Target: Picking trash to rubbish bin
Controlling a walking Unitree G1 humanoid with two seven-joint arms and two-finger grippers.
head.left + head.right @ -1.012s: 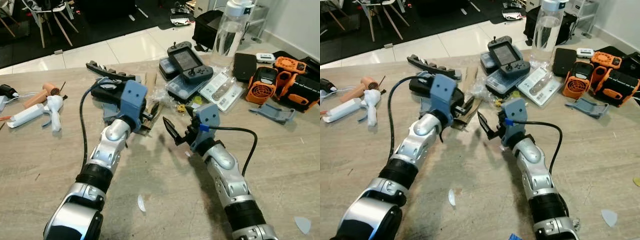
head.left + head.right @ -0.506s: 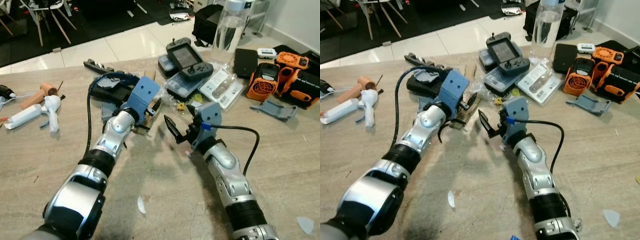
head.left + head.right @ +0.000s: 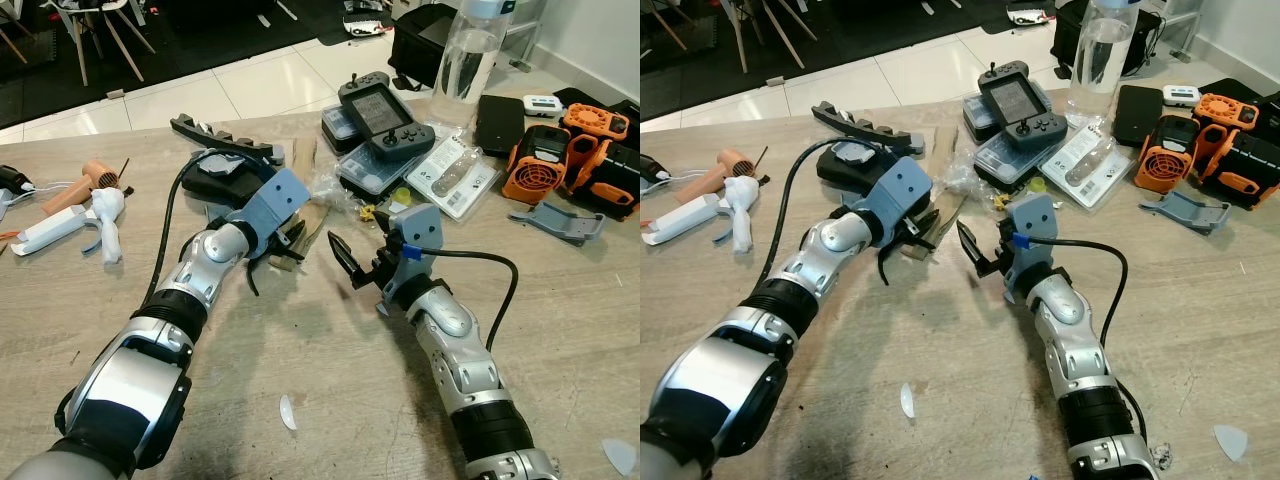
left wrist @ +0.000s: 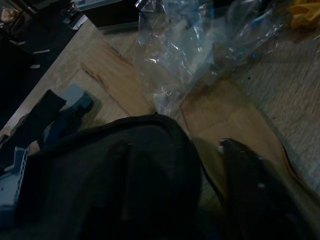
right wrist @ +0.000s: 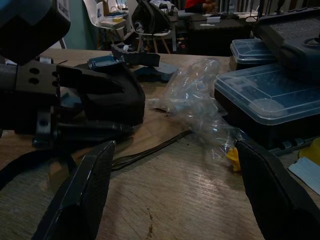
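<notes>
A crumpled clear plastic wrapper (image 3: 333,190) lies on the wooden table (image 3: 330,400), partly over a brown cardboard strip (image 3: 306,213). My left gripper (image 3: 290,247) is low over the near end of that strip. In the left wrist view its dark fingers (image 4: 125,185) stand apart with the edge of a black case between them and the wrapper (image 4: 190,55) just beyond. My right gripper (image 3: 362,250) hangs wide open a little right of the left one, facing the wrapper (image 5: 200,100), with nothing between its fingers (image 5: 80,200). A small yellow scrap (image 5: 232,156) sits by the wrapper.
Behind the wrapper are a handheld game console (image 3: 385,110) on plastic cases, a water bottle (image 3: 468,60) and orange tools (image 3: 530,165). A black power strip (image 3: 220,140) and a hair dryer (image 3: 85,185) lie to the left. White scraps (image 3: 287,412) dot the near table.
My left gripper has turned and dropped lower onto the cardboard strip, with the arm stretched further forward. The right arm has stayed where it was.
</notes>
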